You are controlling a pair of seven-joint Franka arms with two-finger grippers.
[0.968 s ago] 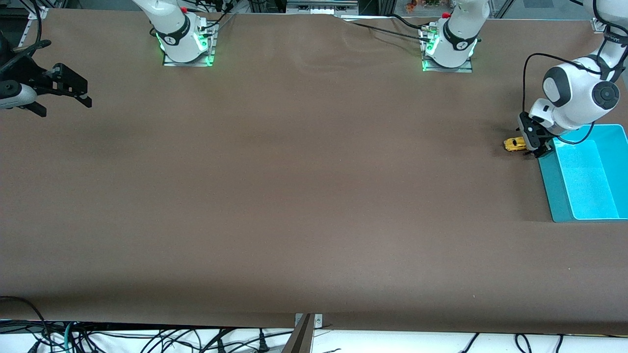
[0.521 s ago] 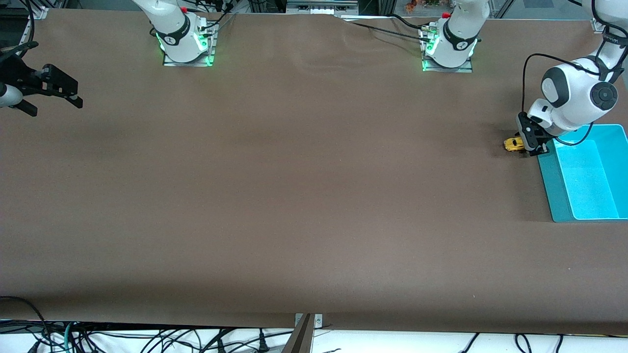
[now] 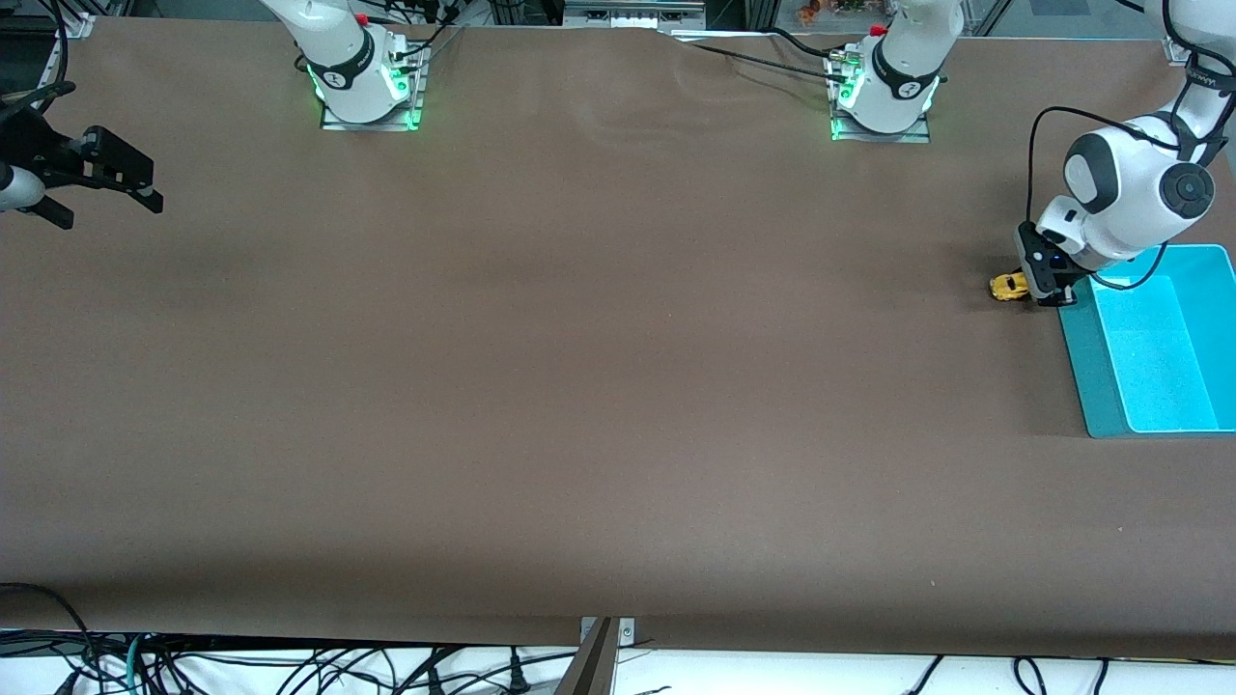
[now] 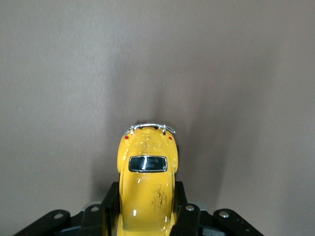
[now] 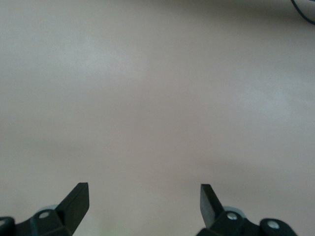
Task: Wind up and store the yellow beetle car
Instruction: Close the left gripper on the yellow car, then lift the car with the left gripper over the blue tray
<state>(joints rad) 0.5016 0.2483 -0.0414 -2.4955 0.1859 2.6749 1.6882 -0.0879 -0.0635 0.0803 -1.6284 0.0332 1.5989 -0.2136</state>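
The yellow beetle car (image 3: 1007,287) is at the left arm's end of the table, beside the teal bin (image 3: 1080,359). My left gripper (image 3: 1035,286) is shut on the car's sides, low at the table surface. In the left wrist view the car (image 4: 146,167) lies lengthwise between the black fingers (image 4: 109,204), chrome bumper pointing away from the gripper (image 4: 146,209). I cannot tell whether its wheels touch the table. My right gripper (image 3: 145,190) is open and empty over the table's edge at the right arm's end. Its view shows only bare table between the fingertips (image 5: 78,194).
The teal bin is open-topped and empty, nearer the front camera than the left arm's wrist. Both arm bases (image 3: 365,77) stand along the table's back edge. Cables hang below the front edge.
My left gripper has closed on the car beside the bin. My right gripper drew back toward its end of the table, then stopped.
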